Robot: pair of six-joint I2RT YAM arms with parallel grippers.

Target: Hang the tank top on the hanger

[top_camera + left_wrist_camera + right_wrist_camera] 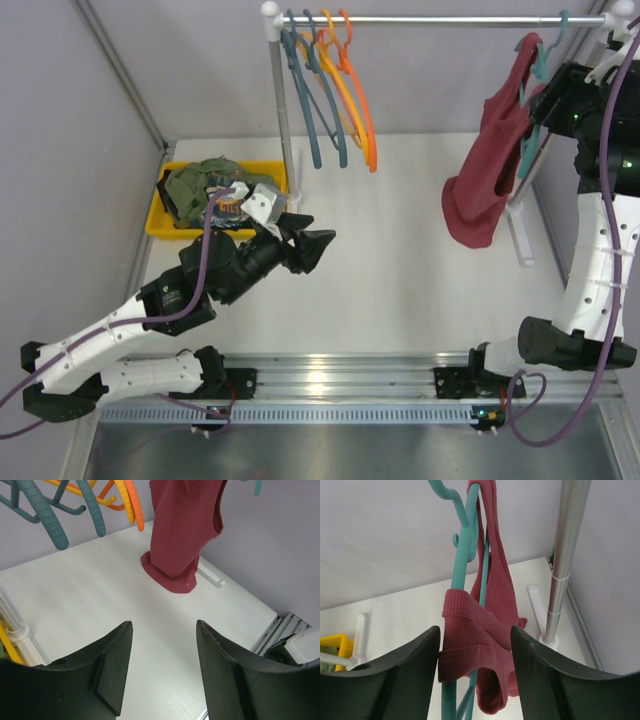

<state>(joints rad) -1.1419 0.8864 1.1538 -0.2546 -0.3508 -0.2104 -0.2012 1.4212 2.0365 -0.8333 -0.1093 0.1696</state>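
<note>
Wide black fingers of the right gripper (475, 630) fill the bottom of its wrist view, spread apart on either side of a bunched fold of cloth. The jaws stand open, and I cannot tell whether either pad touches the fabric.

The white table (400, 260) carries a clothes rail (440, 19) across its far side. At the right end of the rail hangs the tank top (485, 170), draped long and lopsided, with its hem down at the tabletop. It hangs from the teal hanger (465, 555), which is hooked on the rail. One strap loops over the hanger's far shoulder, while the other is gathered over its near shoulder.

So the garment is on the hanger. What seems left is to draw the right gripper away.

The left gripper (164, 625) idles mid-table with its jaws apart and empty, near a yellow bin (165, 215).
</note>
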